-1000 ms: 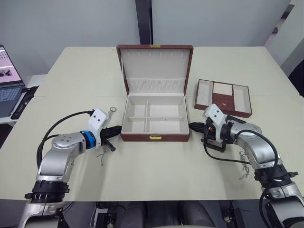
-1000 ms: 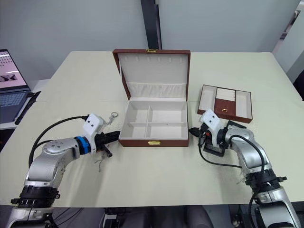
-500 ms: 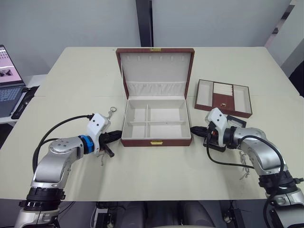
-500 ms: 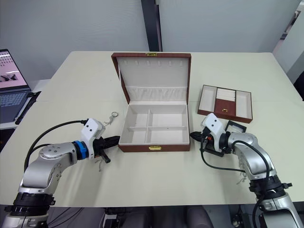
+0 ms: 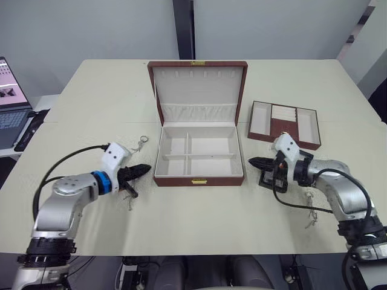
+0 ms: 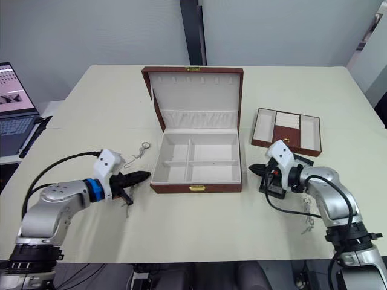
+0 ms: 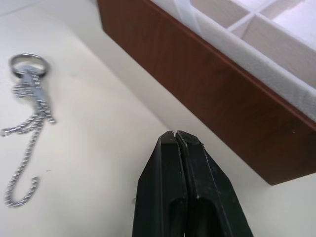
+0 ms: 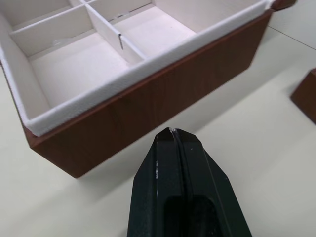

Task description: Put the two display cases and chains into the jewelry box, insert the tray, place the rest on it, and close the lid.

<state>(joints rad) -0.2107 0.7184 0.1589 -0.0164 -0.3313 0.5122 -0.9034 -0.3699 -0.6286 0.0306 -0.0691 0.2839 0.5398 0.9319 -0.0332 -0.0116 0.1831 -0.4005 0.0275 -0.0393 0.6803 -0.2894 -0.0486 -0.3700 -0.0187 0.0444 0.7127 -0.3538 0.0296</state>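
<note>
The box (image 5: 198,151) stands open in the middle of the table (image 5: 181,217), lid up, and its four compartments are all empty, so the first step, loading the cases and chains, appears not yet done. The left gripper (image 5: 144,169) is at 9 o'clock of the box, clenched on nothing, pointing at the box wall. A chain (image 7: 27,98) with a ring lies on the table near it, at about 10 o'clock of the box. The right gripper (image 5: 254,162) is at 3 o'clock, also clenched and empty. A dark case (image 5: 269,179) lies just under this arm. The tray (image 5: 284,124) waits at 2 o'clock. Probably each gripper must next open and draw back to its side of the table.
</note>
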